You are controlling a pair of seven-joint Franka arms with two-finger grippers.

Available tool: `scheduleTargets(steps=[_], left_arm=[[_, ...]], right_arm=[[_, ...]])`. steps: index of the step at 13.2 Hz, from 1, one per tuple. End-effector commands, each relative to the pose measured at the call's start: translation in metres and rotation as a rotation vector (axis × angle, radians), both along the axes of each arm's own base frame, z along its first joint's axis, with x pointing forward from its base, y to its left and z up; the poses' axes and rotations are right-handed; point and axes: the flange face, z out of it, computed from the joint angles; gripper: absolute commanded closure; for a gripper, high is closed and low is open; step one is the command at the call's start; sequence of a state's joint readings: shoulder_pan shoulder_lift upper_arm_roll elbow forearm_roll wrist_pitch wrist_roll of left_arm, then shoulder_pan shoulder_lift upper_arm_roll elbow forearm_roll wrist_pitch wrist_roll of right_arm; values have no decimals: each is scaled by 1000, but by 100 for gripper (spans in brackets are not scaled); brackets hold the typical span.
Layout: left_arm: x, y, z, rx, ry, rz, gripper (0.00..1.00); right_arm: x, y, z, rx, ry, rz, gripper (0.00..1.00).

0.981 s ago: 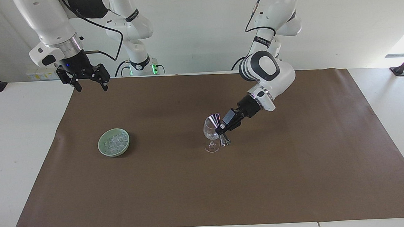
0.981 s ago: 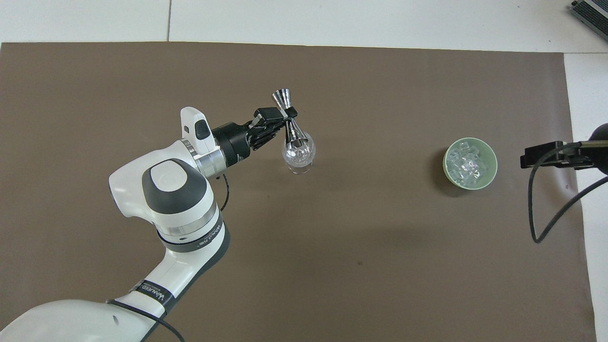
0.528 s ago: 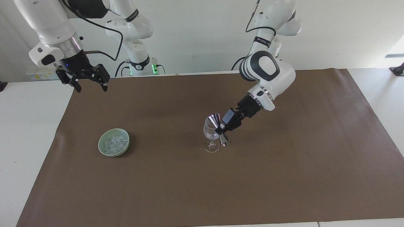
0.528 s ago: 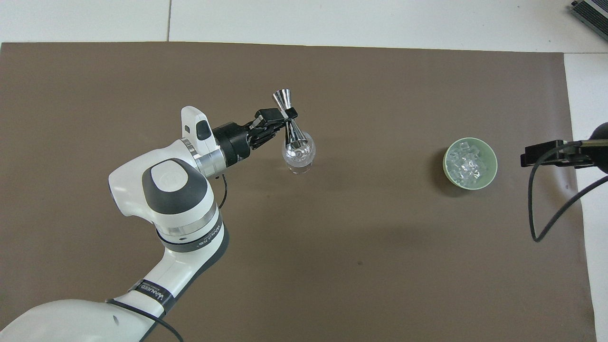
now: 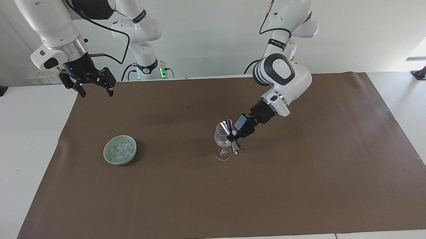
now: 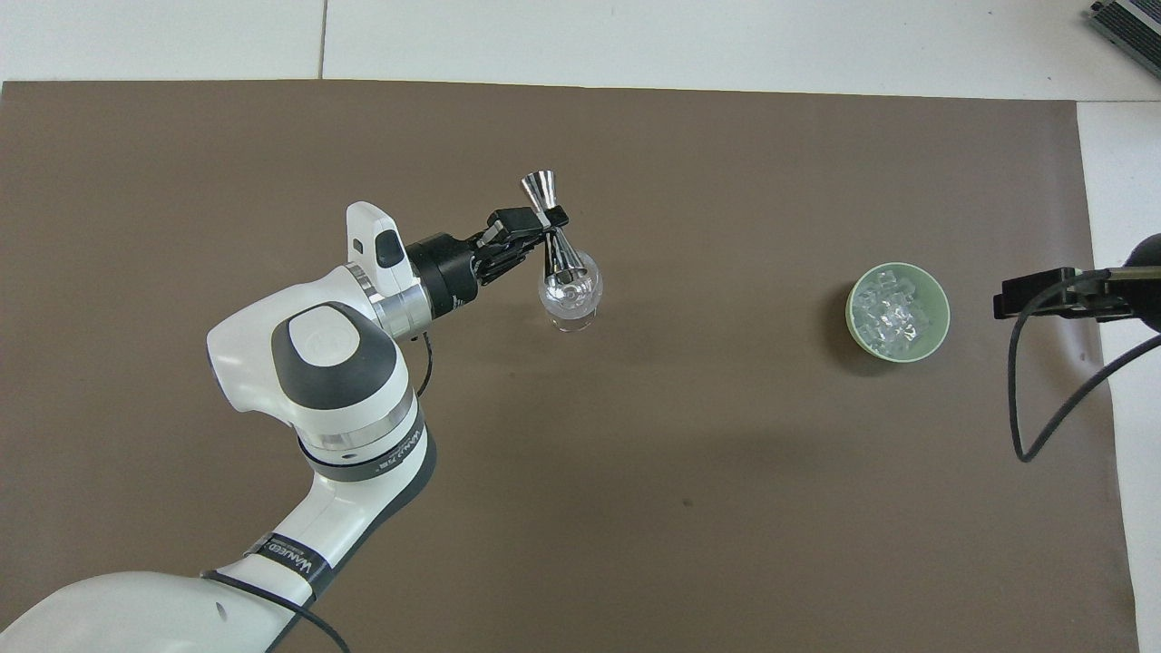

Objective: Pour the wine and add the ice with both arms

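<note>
A clear stemmed wine glass (image 5: 220,139) (image 6: 570,295) stands near the middle of the brown mat. My left gripper (image 5: 233,136) (image 6: 549,219) is shut on the waist of a silver double-cone jigger (image 5: 237,149) (image 6: 542,189). The jigger is tilted, with one cone at the glass's rim. A pale green bowl (image 5: 106,154) (image 6: 853,308) holds the ice (image 5: 121,148) (image 6: 898,313), several small clear cubes, toward the right arm's end of the table. My right gripper (image 5: 98,93) waits open and empty, high over the mat's right end.
The brown mat (image 5: 311,187) covers most of the white table (image 5: 21,151). A black cable (image 6: 1020,399) hangs from the right arm beside the bowl. Black clamps (image 5: 423,71) sit at the table's corners nearest the robots.
The left wrist has shifted only very slightly, and the jigger stays tilted at the glass. The right gripper has hardly moved.
</note>
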State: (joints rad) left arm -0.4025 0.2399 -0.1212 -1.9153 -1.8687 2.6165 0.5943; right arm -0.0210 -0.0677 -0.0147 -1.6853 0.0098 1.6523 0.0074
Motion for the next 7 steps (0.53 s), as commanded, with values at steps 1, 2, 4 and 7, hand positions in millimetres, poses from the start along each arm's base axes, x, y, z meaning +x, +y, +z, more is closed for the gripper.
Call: scheduleTargets(steps=[1,2,4,7], left_arm=[[1,0,7,8,-19,5,100],[1,-1,8,5,-19,6,100],[1,-1,9,5,-21,7,100],[2,0,11,4,-22,12,100]], right_arm=[[-1,-3,-2,-6,-11,-18,0],[1,-4,-1,-6,-26,-20,0],[2,-4,-4,-6,-40,-21,0],[1,-4,-8,-6,-39,-20,0]])
